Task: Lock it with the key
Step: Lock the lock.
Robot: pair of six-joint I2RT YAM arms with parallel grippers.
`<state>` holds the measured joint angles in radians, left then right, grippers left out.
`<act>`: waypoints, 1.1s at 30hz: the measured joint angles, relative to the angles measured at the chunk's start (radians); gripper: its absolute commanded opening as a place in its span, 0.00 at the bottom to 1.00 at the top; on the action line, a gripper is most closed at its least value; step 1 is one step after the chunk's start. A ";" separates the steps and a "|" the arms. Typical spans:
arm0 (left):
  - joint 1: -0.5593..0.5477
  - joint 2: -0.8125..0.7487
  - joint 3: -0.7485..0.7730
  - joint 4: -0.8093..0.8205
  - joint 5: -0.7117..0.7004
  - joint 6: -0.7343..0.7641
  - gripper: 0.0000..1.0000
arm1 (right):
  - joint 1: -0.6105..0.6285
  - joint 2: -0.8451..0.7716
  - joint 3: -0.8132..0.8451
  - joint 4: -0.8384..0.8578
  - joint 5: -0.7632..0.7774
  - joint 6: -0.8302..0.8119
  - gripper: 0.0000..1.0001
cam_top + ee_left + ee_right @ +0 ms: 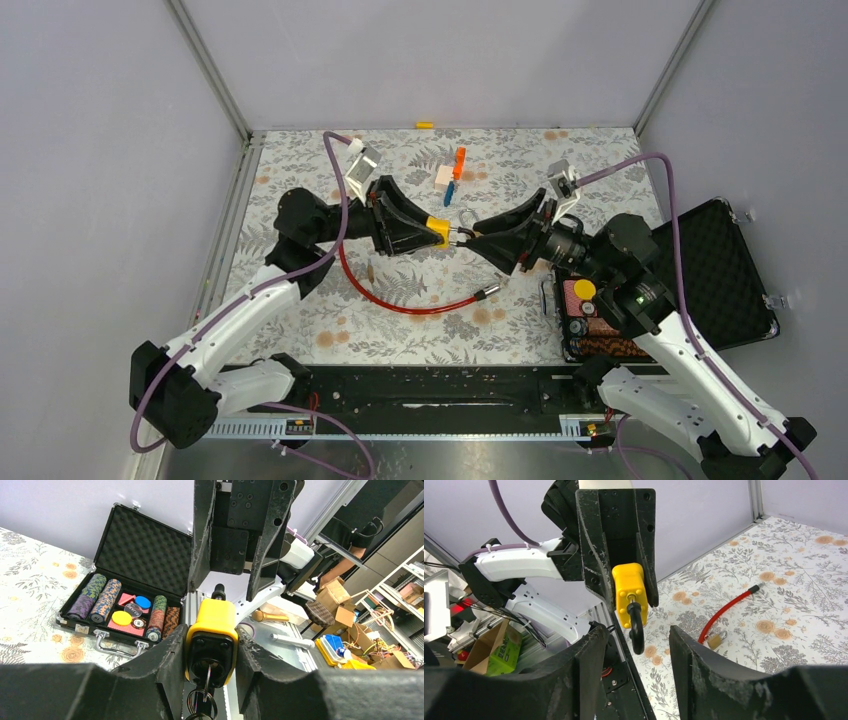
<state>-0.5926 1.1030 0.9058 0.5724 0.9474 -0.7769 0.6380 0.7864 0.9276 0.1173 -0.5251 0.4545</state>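
My left gripper (440, 232) is shut on a yellow lock (211, 635) and holds it above the floral table. In the left wrist view, a key (208, 672) sits in the keyhole of the lock's black face, and its key rings (202, 705) hang below. My right gripper (472, 240) faces the left one and is open. In the right wrist view the lock's black shackle (636, 630) points down between the right fingers (591, 650) without touching them. The key is hidden from the right wrist view.
A red cable (400, 300) lies on the table under the grippers, with a small brass padlock (714, 641) beside it. An open black case of poker chips (600, 320) stands at the right. Small orange, white and blue pieces (452, 172) lie toward the back.
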 measured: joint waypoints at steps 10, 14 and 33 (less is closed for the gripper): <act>0.016 0.002 0.000 0.050 0.034 -0.082 0.00 | -0.012 0.010 0.001 0.002 -0.067 0.014 0.19; 0.025 0.019 0.000 0.089 0.045 -0.122 0.00 | -0.012 0.050 0.018 0.010 -0.107 0.019 0.00; 0.008 0.031 -0.005 0.074 -0.006 -0.087 0.00 | -0.043 0.109 0.023 0.079 -0.129 0.101 0.00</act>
<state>-0.5842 1.1343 0.9009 0.6460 0.9409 -0.8635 0.5953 0.8951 0.9504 0.1963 -0.6537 0.5556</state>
